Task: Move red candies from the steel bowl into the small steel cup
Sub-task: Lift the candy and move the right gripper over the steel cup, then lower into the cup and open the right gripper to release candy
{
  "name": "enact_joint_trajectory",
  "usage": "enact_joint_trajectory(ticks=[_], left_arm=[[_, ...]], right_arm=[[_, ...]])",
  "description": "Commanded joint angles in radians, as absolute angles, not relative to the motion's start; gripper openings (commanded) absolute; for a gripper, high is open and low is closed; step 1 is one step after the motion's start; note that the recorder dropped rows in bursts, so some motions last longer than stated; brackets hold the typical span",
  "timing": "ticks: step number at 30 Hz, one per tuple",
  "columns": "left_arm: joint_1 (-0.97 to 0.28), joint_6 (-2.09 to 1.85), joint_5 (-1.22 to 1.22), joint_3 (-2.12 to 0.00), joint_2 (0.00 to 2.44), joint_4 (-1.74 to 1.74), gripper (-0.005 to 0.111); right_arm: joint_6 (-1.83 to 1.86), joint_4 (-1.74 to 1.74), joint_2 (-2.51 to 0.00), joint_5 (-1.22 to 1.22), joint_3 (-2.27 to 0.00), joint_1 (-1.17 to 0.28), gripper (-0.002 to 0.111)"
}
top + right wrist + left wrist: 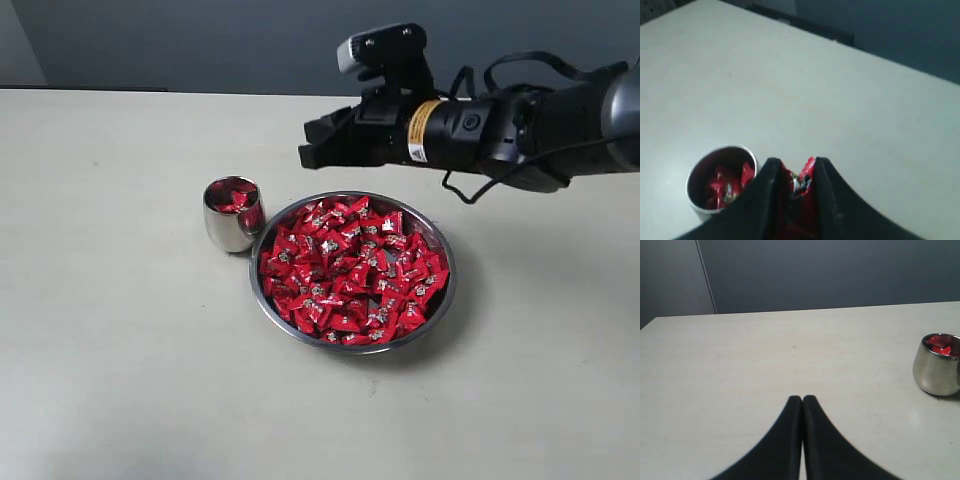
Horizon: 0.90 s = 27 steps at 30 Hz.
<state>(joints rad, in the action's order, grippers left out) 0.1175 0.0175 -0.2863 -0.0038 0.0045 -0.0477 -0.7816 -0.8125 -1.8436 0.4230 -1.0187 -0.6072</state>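
- The left gripper (802,399) is out of the exterior view. In its own wrist view its two dark fingers (785,440) are pressing tip to tip, with nothing between them, well above the bare pale table (120,350).
- The small steel cup (233,213) is standing upright ahead of the left jaws and off to one side, well apart from them (937,364). A few red-wrapped candies (940,345) are showing inside its mouth.
- Seen from the right wrist, the same cup (721,182) is sitting below the right jaws and just to one side of them, not directly beneath. It is partly filled with wrapped candies (727,185).
- The right gripper (312,148) is hovering in the air, pointing toward the cup's side of the exterior view. Its fingertips are hanging higher than the cup and over the far edge of the bowl.
- Its jaws are standing narrow, pinching a held candy (805,170) between the two fingers (769,175); the crumpled red wrapper is sticking out past the tips (796,164).
- The steel bowl (452,275) is resting on the table below and behind the right jaws, toward the arm's side. Its rim is sitting just beside the cup; I cannot tell whether they are touching.
- The red candies (350,265) are filling the bowl in a heaped layer, well below the jaws.
- The right arm (520,125) is stretching in from the right edge, above the bowl's far side.
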Motion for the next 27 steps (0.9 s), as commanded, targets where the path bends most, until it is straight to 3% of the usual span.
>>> enact_joint_trajectory(ticks=[1, 11, 27], left_arm=[[0.118, 0.019, -0.284, 0.0, 0.0, -0.045, 0.0], [0.118, 0.019, -0.284, 0.0, 0.0, -0.045, 0.0], [0.118, 0.019, -0.284, 0.0, 0.0, -0.045, 0.0]], right_arm=[[-0.886, -0.991, -1.895, 0.426, -1.128, -0.609, -0.001], [-1.558, -1.743, -2.082, 0.524, -1.432, -0.641, -0.001], [-1.623, -1.744, -2.198, 0.568, -1.521, -0.698, -0.001]])
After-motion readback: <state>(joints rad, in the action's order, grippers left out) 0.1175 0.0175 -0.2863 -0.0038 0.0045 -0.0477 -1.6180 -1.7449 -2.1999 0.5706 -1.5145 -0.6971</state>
